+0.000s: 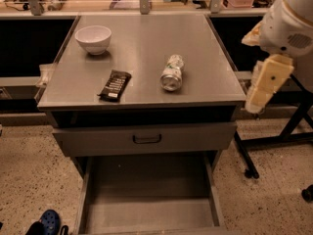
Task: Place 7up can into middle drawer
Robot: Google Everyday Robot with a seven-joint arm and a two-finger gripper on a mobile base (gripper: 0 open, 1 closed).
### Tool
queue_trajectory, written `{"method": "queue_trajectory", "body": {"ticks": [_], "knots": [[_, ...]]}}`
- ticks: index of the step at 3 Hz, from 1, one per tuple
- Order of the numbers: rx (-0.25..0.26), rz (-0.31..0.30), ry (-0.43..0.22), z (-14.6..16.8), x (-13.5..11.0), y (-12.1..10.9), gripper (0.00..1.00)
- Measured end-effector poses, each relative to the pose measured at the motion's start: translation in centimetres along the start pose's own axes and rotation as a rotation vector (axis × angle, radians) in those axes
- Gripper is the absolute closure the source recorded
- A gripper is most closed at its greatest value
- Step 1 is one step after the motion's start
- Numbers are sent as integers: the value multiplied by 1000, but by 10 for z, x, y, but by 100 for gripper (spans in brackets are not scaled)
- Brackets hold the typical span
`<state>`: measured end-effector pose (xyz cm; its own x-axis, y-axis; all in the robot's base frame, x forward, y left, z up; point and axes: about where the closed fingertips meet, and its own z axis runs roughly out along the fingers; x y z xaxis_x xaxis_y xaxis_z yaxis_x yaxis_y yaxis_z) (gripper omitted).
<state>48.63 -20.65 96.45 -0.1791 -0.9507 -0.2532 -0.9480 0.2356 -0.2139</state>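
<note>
The 7up can (172,73) lies on its side on the grey cabinet top (146,38), right of centre, its open end toward me. The middle drawer (149,199) is pulled out below, a wide grey tray with a bare floor. My arm hangs at the right of the cabinet, and its cream gripper (257,104) points down beside the cabinet's right front corner, apart from the can and holding nothing that I can see.
A white bowl (93,38) stands at the back left of the top. A black snack bar wrapper (115,85) lies left of the can. A shut drawer with a dark handle (146,139) sits above the open tray. A black stand leg (247,165) and a blue shoe (49,222) are on the floor.
</note>
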Motion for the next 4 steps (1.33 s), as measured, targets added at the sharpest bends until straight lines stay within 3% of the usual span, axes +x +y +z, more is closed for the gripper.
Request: {"method": "queue_trajectory", "body": {"ticks": [1,2,4], "knots": [[-36,-34,-70,26,-23,-48,0],[-90,-75,-201,83,-78,-99,0],[-144,-20,-231,153,-108,-125,0]]}}
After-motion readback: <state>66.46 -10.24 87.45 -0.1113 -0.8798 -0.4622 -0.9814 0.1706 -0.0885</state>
